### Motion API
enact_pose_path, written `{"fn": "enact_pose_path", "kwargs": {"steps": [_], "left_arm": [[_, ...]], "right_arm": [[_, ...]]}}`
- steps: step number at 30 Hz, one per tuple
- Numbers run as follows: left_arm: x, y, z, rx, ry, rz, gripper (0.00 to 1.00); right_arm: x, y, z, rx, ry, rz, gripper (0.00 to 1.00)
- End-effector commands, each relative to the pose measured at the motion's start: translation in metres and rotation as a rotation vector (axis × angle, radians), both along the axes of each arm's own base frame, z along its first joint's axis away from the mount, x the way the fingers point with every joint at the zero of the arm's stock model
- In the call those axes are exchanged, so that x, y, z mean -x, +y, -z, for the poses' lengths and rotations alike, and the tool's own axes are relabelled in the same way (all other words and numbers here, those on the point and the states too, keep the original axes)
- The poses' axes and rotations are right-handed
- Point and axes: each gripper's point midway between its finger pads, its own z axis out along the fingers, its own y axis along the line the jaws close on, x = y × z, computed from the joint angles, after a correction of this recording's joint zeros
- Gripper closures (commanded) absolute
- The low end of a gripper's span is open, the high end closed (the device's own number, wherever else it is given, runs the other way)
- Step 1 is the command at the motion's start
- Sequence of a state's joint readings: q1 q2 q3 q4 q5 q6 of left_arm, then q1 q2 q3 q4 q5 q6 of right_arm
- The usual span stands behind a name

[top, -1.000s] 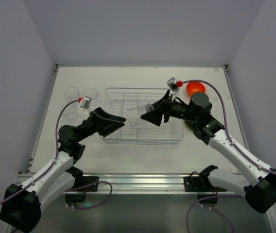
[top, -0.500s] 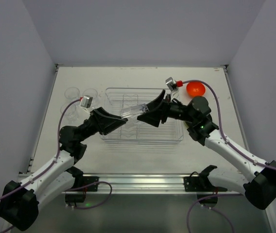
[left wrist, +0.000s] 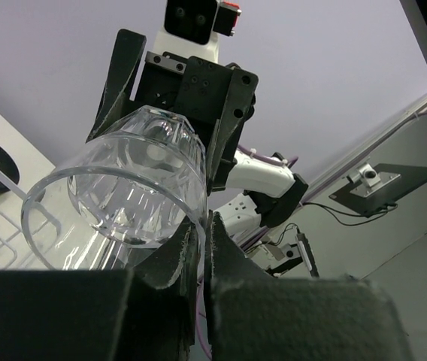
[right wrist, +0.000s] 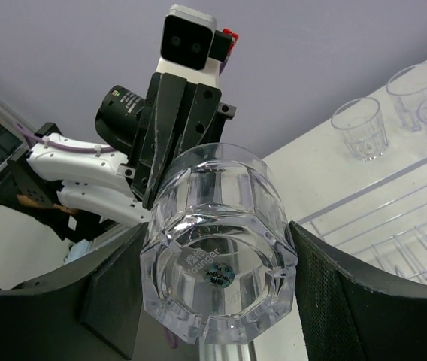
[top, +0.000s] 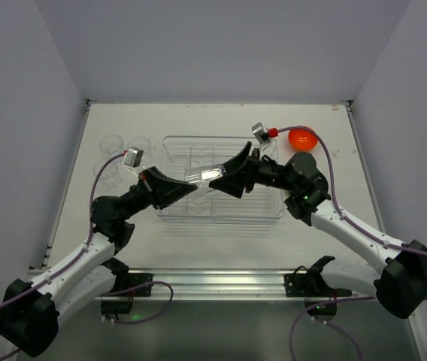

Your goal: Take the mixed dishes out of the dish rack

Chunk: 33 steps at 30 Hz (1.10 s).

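Above the dish rack (top: 262, 210), both arms reach inward until their tips almost meet. The right gripper (top: 227, 174) clamps the base of a clear tumbler (top: 204, 175) held sideways, while the left gripper (top: 189, 188) pinches the tumbler's rim wall between nearly closed fingers.

Clear, colourless glass with vertical facets on the tumbler (top: 202, 174); equally clear plastic with ridged dividers on the dish rack (top: 221, 216). Glossy orange-red on the bowl (top: 302, 138), off-white on the counter (top: 123, 241). Black on the jaws, white on the arm links (top: 71, 271), purple on the cables (top: 88, 207).
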<state>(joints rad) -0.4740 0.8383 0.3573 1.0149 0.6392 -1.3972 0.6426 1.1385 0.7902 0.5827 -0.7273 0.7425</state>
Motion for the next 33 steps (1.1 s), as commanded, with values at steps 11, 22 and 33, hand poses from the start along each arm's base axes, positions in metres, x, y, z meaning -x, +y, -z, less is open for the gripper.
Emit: {"fn": "enact_pose_path", "kwargs": {"steps": [11, 22, 33], "left_arm": [[-0.035, 0.004, 0.015, -0.286, -0.04, -0.236, 1.0], [-0.092, 0.077, 0.057, -0.915, 0.129, -0.644, 1.0], [-0.137, 0.18, 0.067, -1.284, 0.335, -0.959, 1.0]], "right_arm": [[-0.011, -0.01, 0.015, 0.05, 0.002, 0.145, 0.01], [-0.052, -0.066, 0.04, 0.296, 0.036, 0.55, 0.01], [-0.029, -0.097, 0.047, 0.383, -0.07, 0.569, 0.01]]}}
